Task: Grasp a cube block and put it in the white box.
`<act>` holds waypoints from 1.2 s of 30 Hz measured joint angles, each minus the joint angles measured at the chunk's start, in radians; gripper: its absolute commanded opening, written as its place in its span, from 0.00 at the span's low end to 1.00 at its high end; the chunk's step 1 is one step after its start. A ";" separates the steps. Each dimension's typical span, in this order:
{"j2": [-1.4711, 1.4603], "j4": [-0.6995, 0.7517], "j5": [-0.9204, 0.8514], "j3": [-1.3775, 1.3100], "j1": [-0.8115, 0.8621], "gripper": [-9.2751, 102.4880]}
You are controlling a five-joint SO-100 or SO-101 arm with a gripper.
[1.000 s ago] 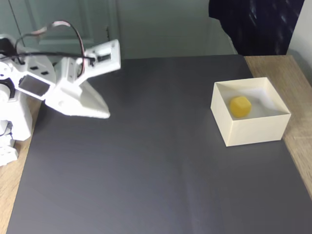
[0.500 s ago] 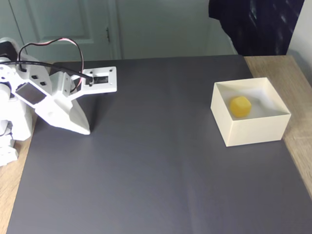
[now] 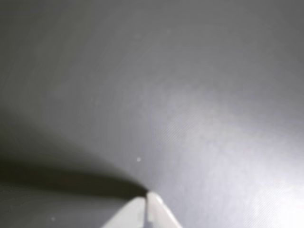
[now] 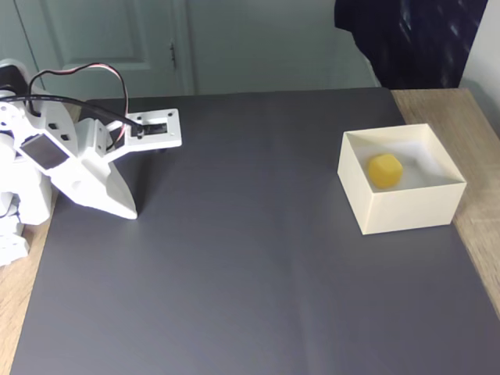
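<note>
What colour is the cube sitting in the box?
Yellow; the cube block shows best in the fixed view.

A wooden surface (image 4: 475,117) has a big dark mat (image 4: 250,250) on it. The white box (image 4: 406,209) sits at the mat's 3 o'clock edge.

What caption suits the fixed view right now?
Yellow cube block sits inside the white box; shut gripper rests on the dark mat.

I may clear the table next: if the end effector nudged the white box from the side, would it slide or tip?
The white box would probably slide: it is wide and low. Its thin walls suggest it is light and may flex. The yellow cube inside adds little weight.
</note>
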 measured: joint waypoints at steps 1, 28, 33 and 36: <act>0.000 0.000 -0.009 0.000 0.002 0.09; 0.000 0.009 -0.071 0.000 0.006 0.09; 0.000 0.009 -0.071 0.000 0.006 0.09; 0.000 0.009 -0.071 0.000 0.006 0.09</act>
